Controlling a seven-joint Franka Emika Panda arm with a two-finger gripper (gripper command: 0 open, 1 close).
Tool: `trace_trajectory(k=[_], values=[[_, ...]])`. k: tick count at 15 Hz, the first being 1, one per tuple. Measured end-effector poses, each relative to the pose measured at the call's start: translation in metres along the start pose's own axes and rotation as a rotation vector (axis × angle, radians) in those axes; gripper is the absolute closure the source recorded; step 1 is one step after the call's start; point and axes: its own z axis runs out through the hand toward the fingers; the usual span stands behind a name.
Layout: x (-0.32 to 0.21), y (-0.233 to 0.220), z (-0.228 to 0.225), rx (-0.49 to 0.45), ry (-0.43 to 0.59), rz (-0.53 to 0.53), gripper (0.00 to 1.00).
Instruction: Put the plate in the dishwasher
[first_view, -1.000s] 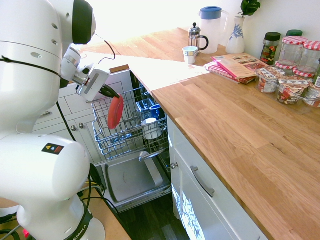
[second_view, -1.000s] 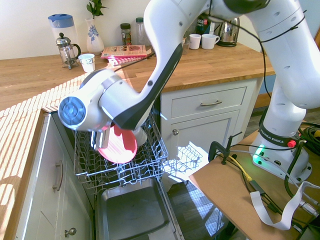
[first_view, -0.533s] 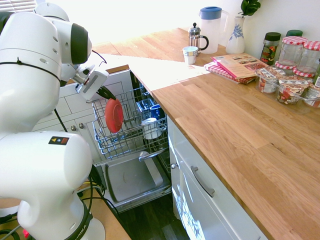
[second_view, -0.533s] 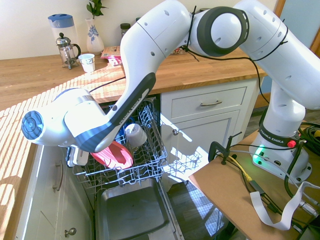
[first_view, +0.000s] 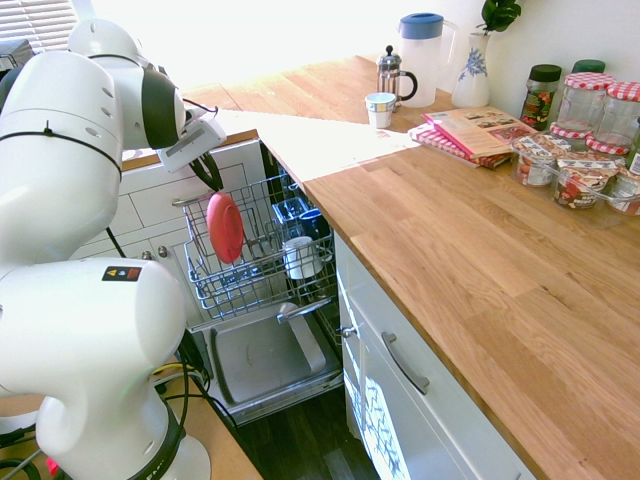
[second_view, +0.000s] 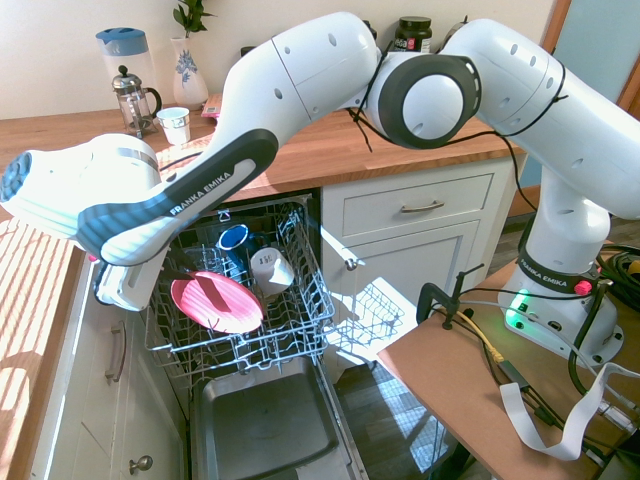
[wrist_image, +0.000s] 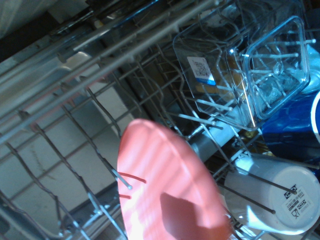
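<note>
Our gripper (first_view: 212, 172) hangs just above the pulled-out rack of the dishwasher (first_view: 258, 285), its dark fingers (second_view: 205, 290) pointing down at the plate (first_view: 225, 227). We cannot tell from either outside view whether they are parted or closed, nor whether they touch the rim. The plate stands on edge among the rack's wire tines, leaning a little, near the rack's outer end; in the wrist view the plate (wrist_image: 167, 192) fills the lower middle with tines crossing in front of it.

Just beside the plate, deeper in the rack, lies a white cup (second_view: 268, 270) tipped on its side, its base label showing in the wrist view. Behind that sit a blue cup (second_view: 233, 240) and a clear plastic container (wrist_image: 240, 75). Below the rack the grey inner door panel (first_view: 262, 358) lies open and flat. The wooden counter (first_view: 470, 240) runs alongside the dishwasher, carrying a French press (first_view: 391, 72), a small mug (first_view: 380, 108), a jug with a blue lid (first_view: 424, 45), a white vase (first_view: 472, 70), a stack of books (first_view: 472, 132) and jars with checked lids (first_view: 585, 140).

Half a second ago the gripper sat lower, right at the plate's upper edge; now it has risen and swung toward the cabinet side, while the plate has stayed in the tines, though its tilt has changed.
</note>
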Motion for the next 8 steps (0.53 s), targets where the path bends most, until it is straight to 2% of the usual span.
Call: trace_trajectory(k=[5,8], values=[[0.031,0.013,-0.038,0.041,-0.062,0.034,0.0],[0.074,0.05,-0.084,0.11,-0.084,0.086,0.0]])
